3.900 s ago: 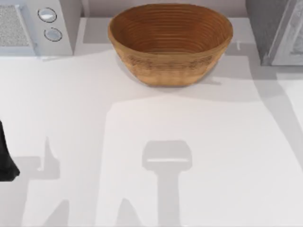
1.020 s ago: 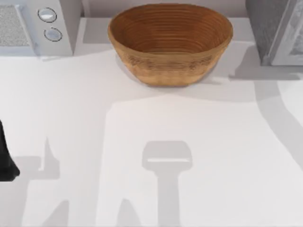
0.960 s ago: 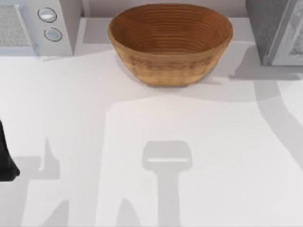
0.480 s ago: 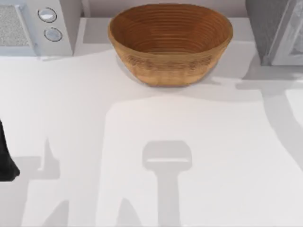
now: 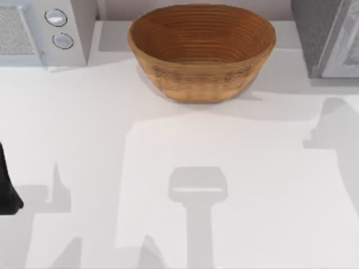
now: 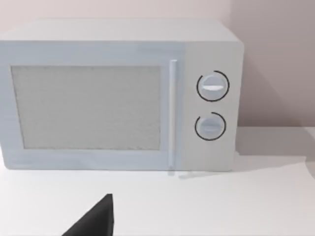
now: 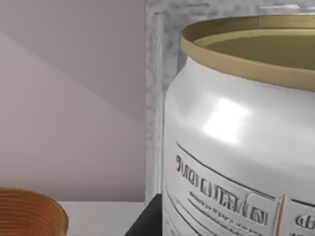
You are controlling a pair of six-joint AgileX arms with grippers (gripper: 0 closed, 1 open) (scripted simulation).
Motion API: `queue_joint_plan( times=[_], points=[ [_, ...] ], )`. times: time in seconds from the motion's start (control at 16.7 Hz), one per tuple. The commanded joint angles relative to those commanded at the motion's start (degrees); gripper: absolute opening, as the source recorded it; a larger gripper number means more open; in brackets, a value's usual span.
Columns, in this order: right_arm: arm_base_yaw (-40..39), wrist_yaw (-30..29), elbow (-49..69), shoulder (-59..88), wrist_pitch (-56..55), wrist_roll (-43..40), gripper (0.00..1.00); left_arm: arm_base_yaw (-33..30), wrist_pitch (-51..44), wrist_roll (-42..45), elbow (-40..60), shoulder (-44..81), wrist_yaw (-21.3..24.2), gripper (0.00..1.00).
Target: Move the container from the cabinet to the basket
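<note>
Step, as I judge it: pick-up or early carry, container at the cabinet end and not yet in the basket.

- Container (image 7: 236, 147): upright, gold rim up, white label with red mark, very close in front of the right wrist camera. The pale cabinet (image 7: 153, 98) frame stands right behind it. I cannot tell whether the can is inside the cabinet, at its mouth, or lifted off.
- Right gripper (image 7: 147, 223): a dark wedge beside the can's base. It looks to be at the can, but I cannot tell whether it is grasping the can or released.
- Basket (image 5: 202, 53): at 12 o'clock on the table (image 5: 84, 112), nothing inside, ridged rings bare. Its rim also shows low in the right wrist view, well apart from the can.
- The cabinet sits at 1–2 o'clock in the top view, and the white microwave (image 5: 45, 28) at 10–11 o'clock.
- Left arm (image 5: 5, 188): parked at 9 o'clock on the table edge. The left gripper (image 6: 93, 221) faces the microwave, holds nothing visible, and its state cannot be told.

Next move calls for:
- a confirmed firm hold on the can;
- lifting it free of the cabinet frame;
- a swing from 2 o'clock toward 12 o'clock, high enough to pass the wicker rim;
- a release only once the can is over the basket's middle.

Risks:
- clipping the cabinet frame;
- the smooth can slipping.
</note>
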State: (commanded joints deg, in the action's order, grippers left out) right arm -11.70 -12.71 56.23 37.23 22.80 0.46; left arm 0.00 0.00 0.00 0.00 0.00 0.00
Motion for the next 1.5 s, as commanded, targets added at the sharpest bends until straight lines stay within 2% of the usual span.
queue_joint_plan(
  times=[0.36,0.66,1.2,1.5],
  points=[
    [7.0,7.5,-37.0,-22.1,-13.6,-0.3,0.00,0.0,0.0,0.0,0.0,0.0,0.0,1.00],
    [10.9,11.9,-53.6,-34.8,-21.3,-0.4,0.00,0.0,0.0,0.0,0.0,0.0,0.0,1.00],
    [11.3,12.4,-56.0,-36.2,-22.9,-0.3,0.00,0.0,0.0,0.0,0.0,0.0,0.0,1.00],
    [6.5,7.5,-45.4,-24.2,-27.6,-0.1,0.00,0.0,0.0,0.0,0.0,0.0,0.0,1.00]
  ],
)
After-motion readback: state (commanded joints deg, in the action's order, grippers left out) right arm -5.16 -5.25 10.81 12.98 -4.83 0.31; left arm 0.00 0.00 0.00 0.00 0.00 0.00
